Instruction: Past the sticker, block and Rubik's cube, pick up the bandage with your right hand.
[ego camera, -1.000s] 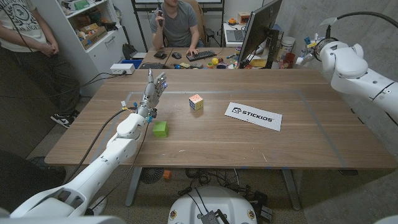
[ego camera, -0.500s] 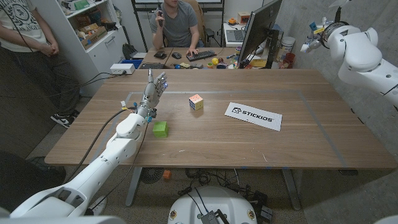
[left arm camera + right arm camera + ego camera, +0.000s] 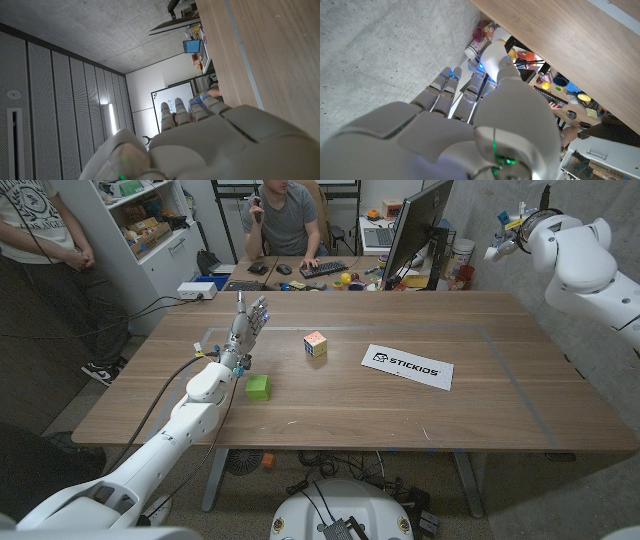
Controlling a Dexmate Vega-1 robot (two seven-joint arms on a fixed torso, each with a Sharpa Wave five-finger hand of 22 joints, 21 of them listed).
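The white STICKIOS sticker point(image 3: 407, 366) lies right of the table's middle. The Rubik's cube point(image 3: 316, 345) stands left of it, and the green block point(image 3: 258, 387) sits nearer me on the left. A small pale strip point(image 3: 203, 348), possibly the bandage, lies by the left hand; it is too small to tell. My left hand point(image 3: 246, 328) point(image 3: 200, 145) stands beyond the block, fingers straight and apart, holding nothing. My right hand point(image 3: 508, 235) point(image 3: 455, 130) hangs high off the table's far right corner, fingers partly closed on a small white object.
The wooden table point(image 3: 500, 410) point(image 3: 570, 30) carries faint tape lines. Behind it a seated person point(image 3: 283, 220) works at a desk with a keyboard and a monitor point(image 3: 415, 225). Another person point(image 3: 40, 230) stands at far left beside shelves.
My right arm has swung up and out to the right, lifting the hand higher above the table's far corner. The left hand and the objects have not moved.
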